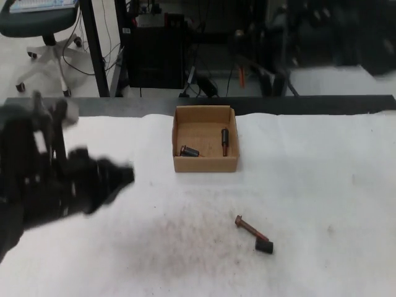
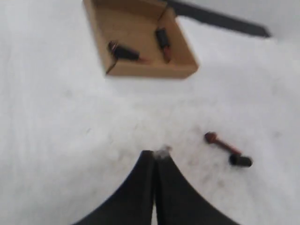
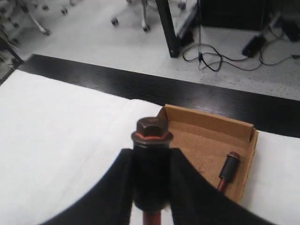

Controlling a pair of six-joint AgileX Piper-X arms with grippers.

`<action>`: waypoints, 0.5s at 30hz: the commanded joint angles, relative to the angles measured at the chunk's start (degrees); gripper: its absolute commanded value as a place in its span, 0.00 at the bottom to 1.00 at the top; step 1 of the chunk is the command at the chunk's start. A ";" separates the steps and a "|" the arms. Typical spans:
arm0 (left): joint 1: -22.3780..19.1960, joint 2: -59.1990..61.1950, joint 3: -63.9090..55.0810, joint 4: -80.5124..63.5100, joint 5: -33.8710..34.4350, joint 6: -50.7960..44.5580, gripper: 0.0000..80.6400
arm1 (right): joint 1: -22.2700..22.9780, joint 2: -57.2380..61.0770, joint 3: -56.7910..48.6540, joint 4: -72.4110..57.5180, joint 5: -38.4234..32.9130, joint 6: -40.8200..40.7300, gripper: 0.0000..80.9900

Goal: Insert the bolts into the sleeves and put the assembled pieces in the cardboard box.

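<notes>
An assembled piece [image 3: 151, 133], a rusty hex-headed bolt seated in a black cylindrical sleeve, is grasped upright between the fingers of the right gripper [image 3: 151, 159], head uppermost. It is held above the white cloth [image 3: 56, 136] that covers the bench, short of the shallow brown cardboard box [image 3: 206, 123].

Insertion is judged done for this piece, and the step in hand is taken to be delivery to the box. For the next move the piece must be carried over the box's wall, lowered and let go.

Two finished pieces already lie inside the box, one [image 1: 189, 151] at a near corner and the other [image 1: 224, 141] along a side wall. The bare floor between them is where the drop would best be aimed. Only the wall and these two pieces have to be avoided.

The left gripper [image 2: 154, 157] is clenched on nothing, its fingertips pressed together above the cloth.

A loose rusty bolt [image 1: 249, 227] and a loose black sleeve [image 1: 264, 247] lie on the cloth, well apart from the box on its near side. The bolt's tip touches the sleeve. That pair is judged not yet joined.
</notes>
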 commanded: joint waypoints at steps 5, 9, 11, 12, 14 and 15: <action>0.13 -0.58 -0.32 6.64 -1.71 5.54 0.00 | -0.97 19.64 -22.60 15.29 0.17 0.46 0.01; 0.13 -0.58 -0.32 6.49 -1.71 5.70 0.00 | -0.97 28.66 -32.00 22.55 0.17 0.46 0.01; 0.13 -0.58 -0.32 6.49 -1.71 5.70 0.00 | -0.97 31.84 -35.40 25.43 0.17 0.46 0.01; 0.13 -0.58 -0.32 6.49 -1.71 5.70 0.00 | -0.97 33.56 -36.72 26.89 0.17 0.46 0.01; 0.13 -0.58 -0.32 6.49 -1.71 5.70 0.00 | -0.97 35.35 -37.86 27.43 0.17 0.69 0.01; 0.13 -0.58 -0.32 6.49 -1.71 5.70 0.00 | -0.97 35.92 -38.13 27.41 0.17 1.14 0.01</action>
